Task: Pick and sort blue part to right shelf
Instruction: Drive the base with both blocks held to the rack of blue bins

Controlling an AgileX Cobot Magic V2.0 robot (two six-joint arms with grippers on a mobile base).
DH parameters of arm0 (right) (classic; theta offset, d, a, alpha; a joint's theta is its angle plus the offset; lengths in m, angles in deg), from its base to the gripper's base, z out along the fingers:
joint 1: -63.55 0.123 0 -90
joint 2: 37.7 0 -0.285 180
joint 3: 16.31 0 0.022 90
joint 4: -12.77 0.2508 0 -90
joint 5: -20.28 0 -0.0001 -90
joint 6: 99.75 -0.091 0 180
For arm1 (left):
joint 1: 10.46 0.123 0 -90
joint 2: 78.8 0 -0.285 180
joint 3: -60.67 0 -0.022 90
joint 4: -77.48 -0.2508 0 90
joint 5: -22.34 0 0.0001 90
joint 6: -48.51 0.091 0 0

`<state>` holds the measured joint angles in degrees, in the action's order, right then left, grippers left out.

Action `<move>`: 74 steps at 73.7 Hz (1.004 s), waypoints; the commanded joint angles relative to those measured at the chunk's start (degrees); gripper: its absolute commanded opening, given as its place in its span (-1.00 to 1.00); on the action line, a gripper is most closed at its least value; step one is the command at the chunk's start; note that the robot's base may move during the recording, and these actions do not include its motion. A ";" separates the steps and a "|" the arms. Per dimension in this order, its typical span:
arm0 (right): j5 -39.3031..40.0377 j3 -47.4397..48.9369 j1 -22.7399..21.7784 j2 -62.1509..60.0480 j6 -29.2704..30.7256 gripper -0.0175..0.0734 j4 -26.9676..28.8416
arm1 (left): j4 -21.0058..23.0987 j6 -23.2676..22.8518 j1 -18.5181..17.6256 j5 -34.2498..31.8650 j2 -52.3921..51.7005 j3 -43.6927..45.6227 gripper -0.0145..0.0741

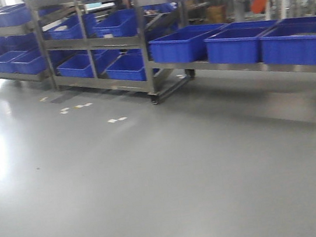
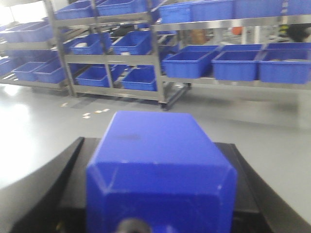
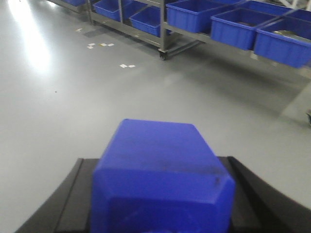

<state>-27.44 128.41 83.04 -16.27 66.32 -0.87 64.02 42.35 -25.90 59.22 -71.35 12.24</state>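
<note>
The right shelf is a grey steel rack at the right of the front view, carrying large blue bins. It also shows far off as the right shelf in the left wrist view and the right shelf in the right wrist view. My left gripper appears as one solid blue block with no gap, shut, and nothing shows in it. My right gripper looks the same, shut with nothing showing. The blue part is out of view. Neither gripper appears in the front view.
A second wheeled rack with smaller blue bins stands left of the right shelf, and a third rack sits at the far left. Grey floor with small white tape marks lies between me and the racks.
</note>
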 commanded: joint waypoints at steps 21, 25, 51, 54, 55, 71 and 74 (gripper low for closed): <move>5.19 1.55 -0.18 0.97 0.45 -0.16 -1.37 | -0.47 0.03 -0.23 -4.76 -0.95 1.65 -0.06; 5.19 1.55 -0.18 0.97 0.45 -0.16 -1.37 | -0.47 0.03 -0.23 -4.76 -0.95 1.65 -0.06; 5.19 1.55 -0.18 0.97 0.45 -0.16 -1.37 | -0.47 0.03 -0.23 -4.76 -0.95 1.65 -0.06; 5.19 1.55 -0.18 0.97 0.45 -0.16 -1.37 | -0.47 0.03 -0.23 -4.76 -0.95 1.65 -0.06; 5.19 1.55 -0.18 0.97 0.45 -0.16 -1.37 | -0.47 0.03 -0.23 -4.76 -0.95 1.65 -0.06; 5.19 1.55 -0.18 0.97 0.45 -0.16 -1.37 | -0.47 0.03 -0.36 -4.76 -0.95 1.65 -0.06; 5.19 1.55 -0.18 0.97 0.45 -0.16 -1.37 | -0.47 0.03 -0.36 -4.76 -0.95 1.65 -0.06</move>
<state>-27.44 128.41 83.04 -16.27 66.32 -0.87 64.02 42.35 -25.90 59.22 -71.35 12.24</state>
